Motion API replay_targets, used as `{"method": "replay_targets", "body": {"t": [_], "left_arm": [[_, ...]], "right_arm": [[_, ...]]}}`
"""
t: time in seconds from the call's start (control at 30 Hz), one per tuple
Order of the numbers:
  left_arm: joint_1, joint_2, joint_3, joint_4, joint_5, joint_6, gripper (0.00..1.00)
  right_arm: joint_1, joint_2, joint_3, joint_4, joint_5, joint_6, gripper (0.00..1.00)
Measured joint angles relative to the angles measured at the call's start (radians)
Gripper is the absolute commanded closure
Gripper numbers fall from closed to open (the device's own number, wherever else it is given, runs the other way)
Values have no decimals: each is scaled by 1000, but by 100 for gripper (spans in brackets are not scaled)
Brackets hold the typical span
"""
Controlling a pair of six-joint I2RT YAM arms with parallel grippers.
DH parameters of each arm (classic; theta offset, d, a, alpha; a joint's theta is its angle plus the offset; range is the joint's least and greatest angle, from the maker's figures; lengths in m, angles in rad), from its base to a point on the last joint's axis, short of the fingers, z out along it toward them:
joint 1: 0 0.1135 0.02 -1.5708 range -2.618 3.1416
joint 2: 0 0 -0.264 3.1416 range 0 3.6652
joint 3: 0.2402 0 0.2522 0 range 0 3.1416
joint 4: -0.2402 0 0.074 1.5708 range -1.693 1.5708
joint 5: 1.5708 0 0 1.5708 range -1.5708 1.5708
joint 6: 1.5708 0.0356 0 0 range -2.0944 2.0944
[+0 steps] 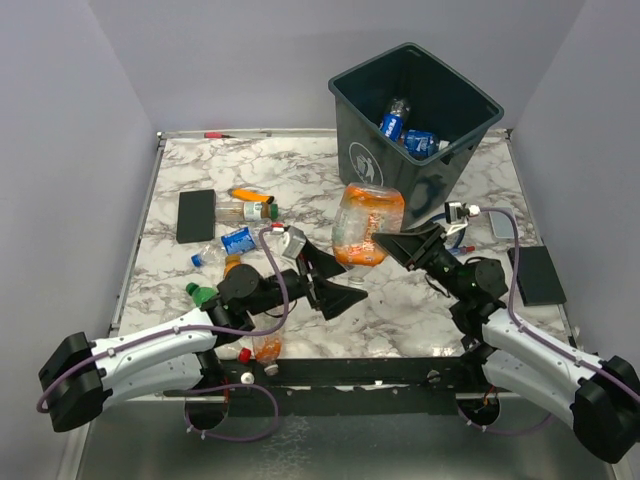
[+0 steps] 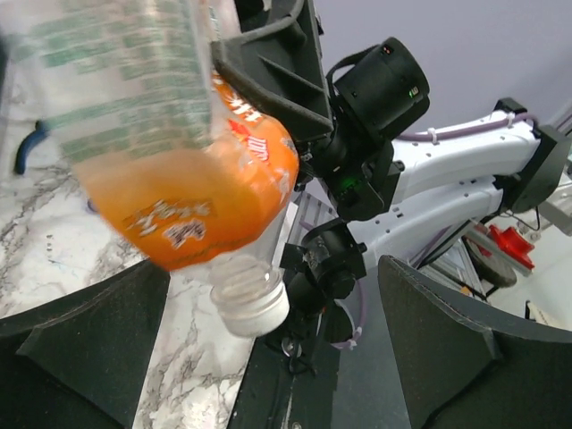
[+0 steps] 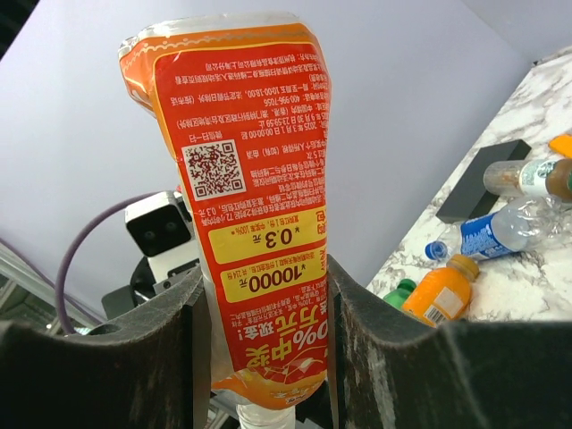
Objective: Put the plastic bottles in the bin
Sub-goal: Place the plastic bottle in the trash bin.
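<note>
Your right claw (image 1: 392,243) clamps a crumpled orange bottle (image 1: 368,224), cap down, above the table (image 1: 300,170).
Its red label is pinched in that grip; your left claw (image 1: 332,280) gapes wide just beside it, the bin (image 1: 395,175) behind.

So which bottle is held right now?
The big orange bottle, pinched between the right fingers; the rest lie on the table or in the bin.

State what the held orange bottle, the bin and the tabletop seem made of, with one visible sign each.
Orange bottle: thin clear plastic, probably; crumpled walls, glossy printed label.
Bin: hard dark plastic, dull sheen; moulded rim.
Tabletop: marble look, grey veins on white; stone or printed laminate, cannot tell.
</note>
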Motion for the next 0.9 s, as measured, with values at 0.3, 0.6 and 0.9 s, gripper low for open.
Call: {"method": "replay_targets", "body": {"t": [0.3,0.6,0.9], "left_arm": [[-23,84,29,6,22,23,41],[-23,95,35,2,13,29,80],[-25,73,37,-16,-79,58,100]], "right_arm": [[6,26,13,11,-18,7,68],[8,18,17,13,-37,2,67],[13,-94,76,-190,-47,-90,0]]}}
